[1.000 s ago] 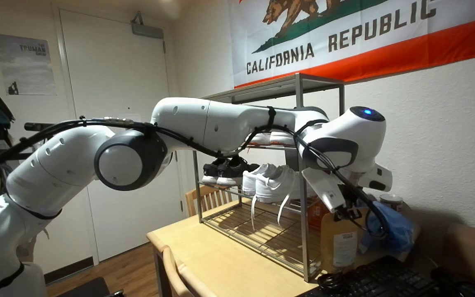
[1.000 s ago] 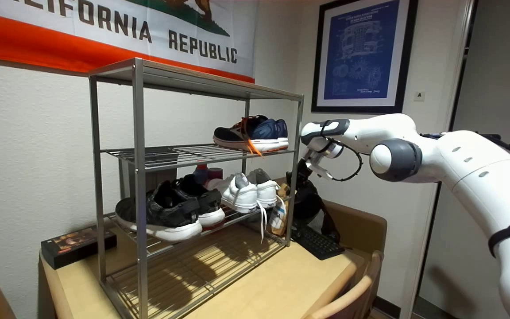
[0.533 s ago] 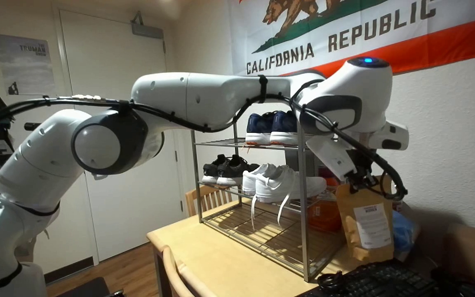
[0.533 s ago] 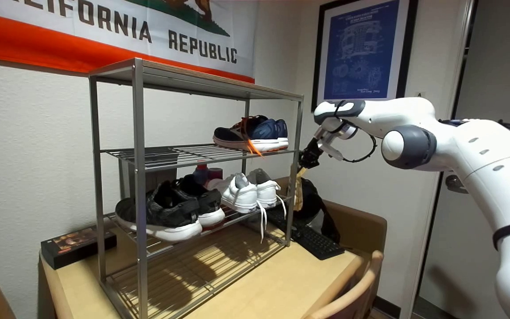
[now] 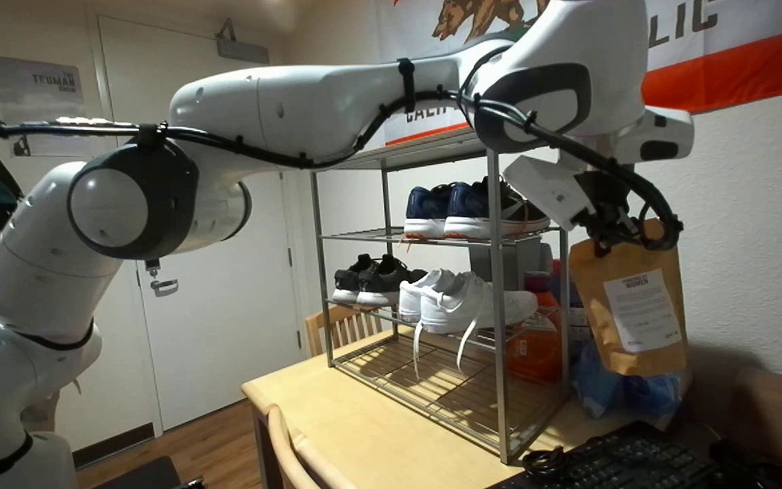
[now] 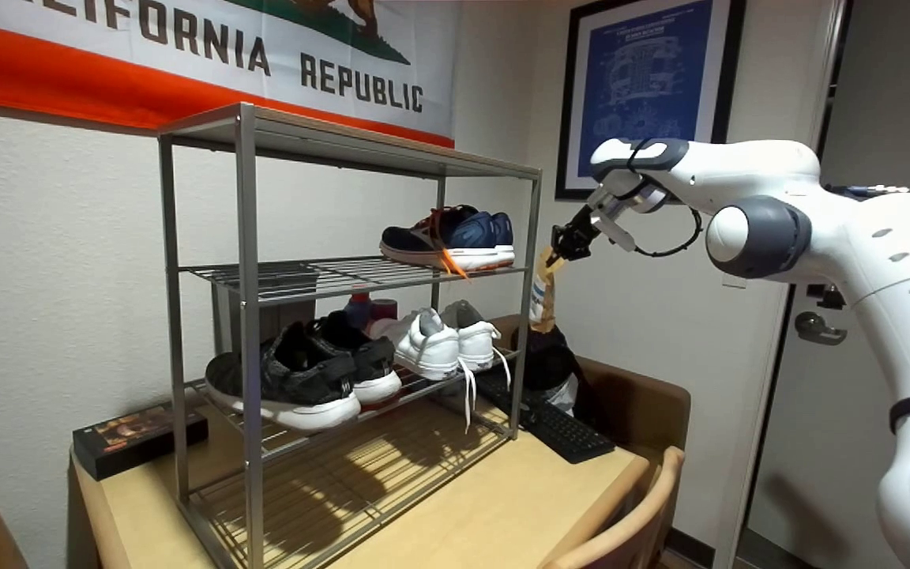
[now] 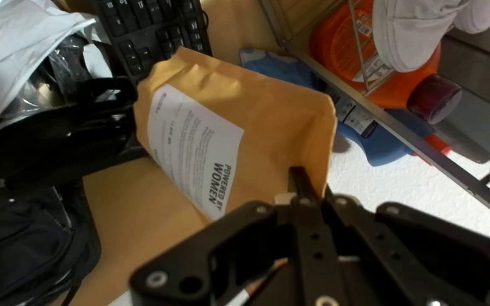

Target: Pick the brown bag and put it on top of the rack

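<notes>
My gripper [image 5: 625,239] is shut on the top edge of the brown bag [image 5: 642,309], which has a white label. The bag hangs in the air beside the rack's end. The bag also shows edge-on in an exterior view [image 6: 543,296], under the gripper [image 6: 558,254]. In the wrist view the gripper [image 7: 314,187] pinches one edge of the bag [image 7: 270,123]. The grey metal rack [image 6: 246,332] stands on the table; its top board [image 6: 368,142] is above the bag's height and bears nothing that I can see.
White shoes [image 6: 439,348], black shoes [image 6: 313,371] and blue shoes [image 6: 455,237] sit on the rack's shelves. An orange container [image 5: 533,353] and blue bag-like things [image 5: 625,390] stand behind and beside it. A keyboard [image 6: 565,431] and a brown chair [image 6: 644,411] are near the rack's end.
The arm has risen and drawn back, lifting the bag from beside the rack's lower end to about mid-rack height. The gripper has stayed shut on the bag.
</notes>
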### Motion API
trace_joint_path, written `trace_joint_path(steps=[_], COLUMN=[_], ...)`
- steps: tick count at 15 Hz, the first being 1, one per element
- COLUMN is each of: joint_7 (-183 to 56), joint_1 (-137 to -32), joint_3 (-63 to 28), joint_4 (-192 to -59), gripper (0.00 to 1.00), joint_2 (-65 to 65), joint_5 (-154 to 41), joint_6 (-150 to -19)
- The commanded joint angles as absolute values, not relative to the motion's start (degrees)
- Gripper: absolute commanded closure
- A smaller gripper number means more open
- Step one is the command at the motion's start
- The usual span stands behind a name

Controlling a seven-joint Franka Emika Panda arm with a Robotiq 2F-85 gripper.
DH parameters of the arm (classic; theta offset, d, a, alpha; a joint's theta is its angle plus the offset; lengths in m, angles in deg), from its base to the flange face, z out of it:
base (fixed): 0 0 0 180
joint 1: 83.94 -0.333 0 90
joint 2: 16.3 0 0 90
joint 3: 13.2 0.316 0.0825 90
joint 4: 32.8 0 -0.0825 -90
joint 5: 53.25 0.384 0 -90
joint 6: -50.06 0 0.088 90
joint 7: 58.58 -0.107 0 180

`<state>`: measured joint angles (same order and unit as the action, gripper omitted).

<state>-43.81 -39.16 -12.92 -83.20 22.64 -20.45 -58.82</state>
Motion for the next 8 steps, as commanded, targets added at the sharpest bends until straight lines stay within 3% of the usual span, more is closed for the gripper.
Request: trace_joint_path(steps=[1, 8], joint_7=[-42.7, -42.4], joint_1=[-37.5, -36.3], joint_3=[-12.0, -11.8], joint_4=[-86.3, -84.9], gripper=[0.99, 0.99], joint_2=[17.7, 13.1], joint_5=[-17.5, -14.5], joint_6=[-59.6, -59.3])
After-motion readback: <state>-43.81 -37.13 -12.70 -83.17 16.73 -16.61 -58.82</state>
